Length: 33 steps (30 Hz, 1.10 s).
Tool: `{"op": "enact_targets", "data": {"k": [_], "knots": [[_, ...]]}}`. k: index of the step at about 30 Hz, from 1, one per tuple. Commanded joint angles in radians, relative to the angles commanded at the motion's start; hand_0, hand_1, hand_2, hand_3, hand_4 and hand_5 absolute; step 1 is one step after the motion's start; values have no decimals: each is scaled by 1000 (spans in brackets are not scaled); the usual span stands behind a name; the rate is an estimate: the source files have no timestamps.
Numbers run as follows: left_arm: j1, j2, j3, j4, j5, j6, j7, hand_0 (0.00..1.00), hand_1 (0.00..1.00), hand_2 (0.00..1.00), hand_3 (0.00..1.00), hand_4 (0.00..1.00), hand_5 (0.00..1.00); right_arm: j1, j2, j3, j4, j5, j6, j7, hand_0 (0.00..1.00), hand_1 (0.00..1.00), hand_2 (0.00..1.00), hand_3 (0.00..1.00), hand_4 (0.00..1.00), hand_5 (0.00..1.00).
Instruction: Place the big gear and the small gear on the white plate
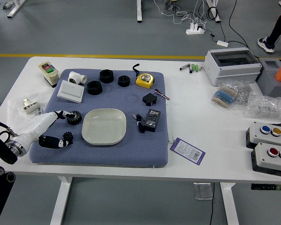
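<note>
Over the blue mat (143,152), the left hand (59,114) is reaching to the gears (75,118), whether open or gripping I cannot tell.

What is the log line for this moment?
black toothed big gear and small gear: left of white rounded plate, not on it | black-and-white left hand: at gears, grasp unclear | right hand: not in view

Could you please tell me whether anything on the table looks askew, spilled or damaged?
I see no spill or damage. Only slightly untidy: the purple-edged label lies aslant on the bare table beside the blue mat, and small cylinders, probably batteries, lie loose near the white box.
</note>
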Motion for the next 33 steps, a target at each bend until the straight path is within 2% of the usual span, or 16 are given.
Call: {"op": "enact_targets", "data": {"k": [6, 7, 12, 13, 18, 19, 24, 25, 33], "knots": [[-2, -1, 9, 13, 0, 2, 2, 670, 667, 725, 623, 866, 78, 0, 0, -1, 0, 0, 1, 0, 711, 717, 750, 565, 795, 655], [-4, 0, 13, 19, 0, 3, 3, 566, 587, 627, 591, 565, 2, 0, 0, -2, 0, 0, 1, 0, 710, 718, 750, 565, 796, 655], [-7, 0, 21, 39, 0, 12, 6, 566, 587, 627, 591, 565, 2, 0, 1, 0, 0, 1, 0, 1, 710, 718, 750, 565, 796, 655], [-8, 0, 23, 44, 0, 14, 7, 517, 548, 593, 580, 380, 2, -1, 1, -1, 0, 1, 0, 1, 711, 718, 751, 565, 796, 655], [-10, -4, 27, 61, 0, 28, 15, 517, 548, 593, 580, 380, 2, -3, 2, -5, 0, 2, 0, 1, 711, 718, 751, 565, 796, 655], [-10, -4, 27, 62, 0, 27, 17, 396, 474, 518, 537, 173, 2, -3, 2, -6, 0, 2, 0, 1, 711, 717, 750, 565, 796, 655], [-5, -4, 29, 61, 0, 28, 24, 396, 474, 518, 537, 173, 2, -6, 2, -10, 0, 4, 0, 1, 711, 717, 750, 565, 796, 655], [-4, -4, 29, 59, 0, 29, 24, 337, 427, 477, 513, 16, 2, -7, 2, -12, 0, 5, 0, 1, 711, 718, 751, 565, 796, 656], [2, -1, 33, 15, 0, 26, 25, 318, 414, 465, 503, 2, 2, -9, 3, -16, 1, 7, 0, 1, 711, 719, 750, 565, 796, 657]]}}
